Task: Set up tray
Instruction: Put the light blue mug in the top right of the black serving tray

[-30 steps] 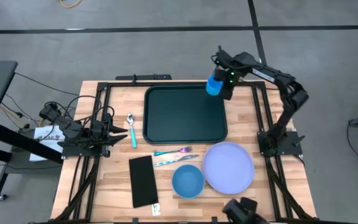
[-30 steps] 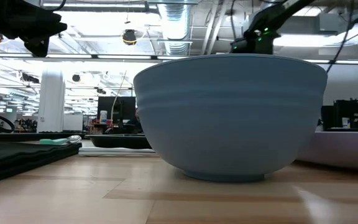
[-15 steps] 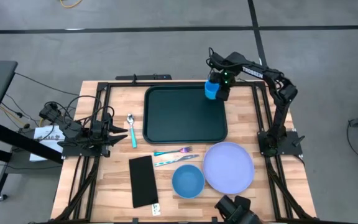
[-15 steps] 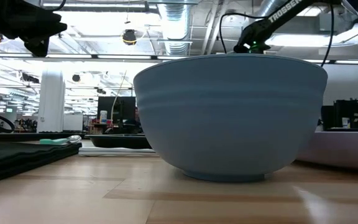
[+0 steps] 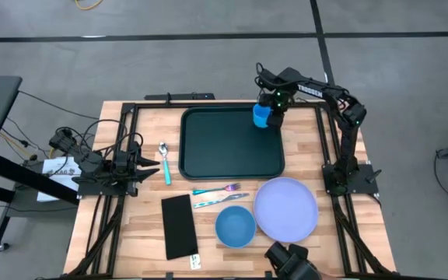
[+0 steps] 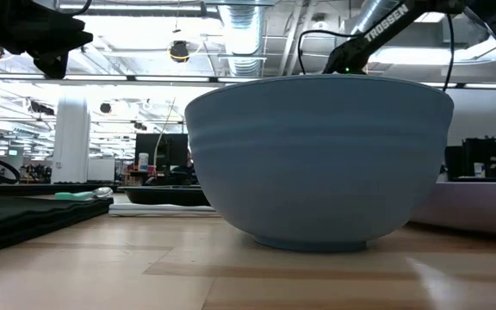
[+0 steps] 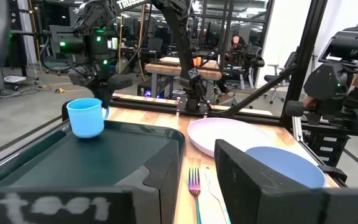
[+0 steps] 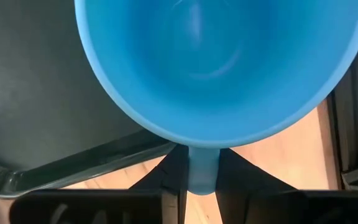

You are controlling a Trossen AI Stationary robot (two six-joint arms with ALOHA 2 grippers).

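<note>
The dark green tray [image 5: 224, 148] lies in the far middle of the table. My right gripper [image 5: 274, 107] is over the tray's far right corner, shut on a blue cup [image 5: 262, 115]. The left wrist view shows the cup [image 7: 86, 117] upright and low over the tray [image 7: 104, 155]; whether it touches the tray floor I cannot tell. My left gripper [image 5: 148, 166] waits open at the table's left side, next to a teal-handled spoon [image 5: 164, 161]. My right gripper pinches the cup's handle [image 8: 202, 177] between its two fingers [image 8: 174, 171]. It comes from above, pointing down, on the cup's right side. The cup stays upright with its mouth up, over the tray's far right corner.
A fork [image 5: 222, 188] and a knife [image 5: 210, 202] lie near the tray's near edge. Nearer still are a flat black rectangle [image 5: 179, 225], a blue bowl [image 5: 235, 225] and a lavender plate [image 5: 286, 207]. Black frame rails run along both sides of the table.
My right gripper has carried the cup toward the table's left and a little down. The cup has gone from the tray's far right rim to inside its far right corner, and it has stayed upright and held.
</note>
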